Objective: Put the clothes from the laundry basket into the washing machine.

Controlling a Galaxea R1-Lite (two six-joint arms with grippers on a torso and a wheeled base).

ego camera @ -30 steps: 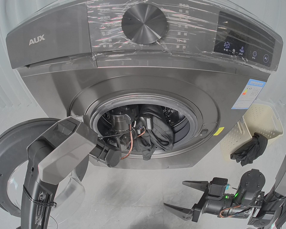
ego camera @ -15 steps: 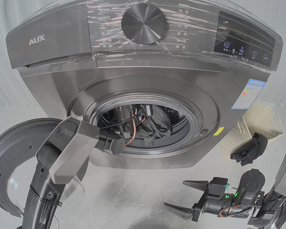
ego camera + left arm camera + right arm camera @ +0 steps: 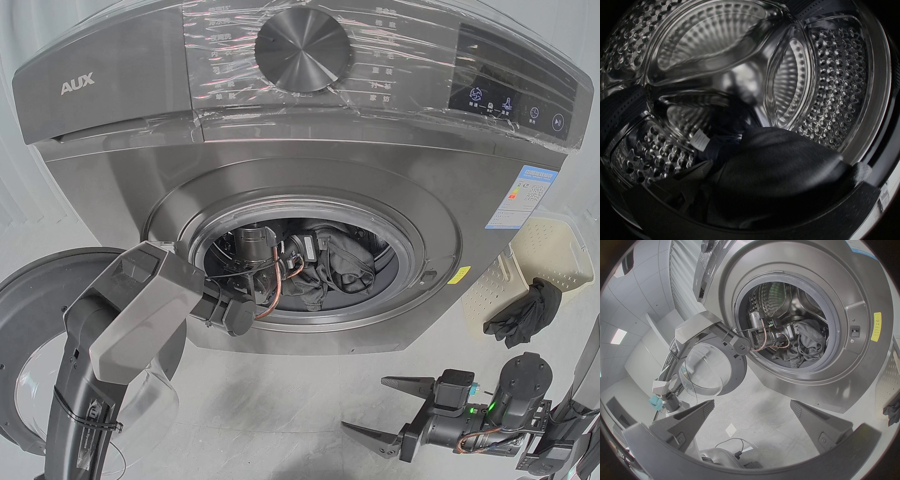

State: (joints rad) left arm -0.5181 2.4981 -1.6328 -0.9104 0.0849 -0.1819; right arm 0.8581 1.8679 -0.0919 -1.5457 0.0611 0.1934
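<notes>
Dark grey garment (image 3: 342,270) bunched in the open mouth of the grey steel washing machine (image 3: 300,169).
Left end effector (image 3: 783,168) sits inside the drum, fingers spread around the garment; right end effector (image 3: 364,405) hangs released above the floor.

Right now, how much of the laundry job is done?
Done: one dark piece lies deep in the drum. In hand: nothing; left hand is open in the doorway at a grey garment. Left: a black garment hangs over the basket rim; right hand is open, empty.
</notes>
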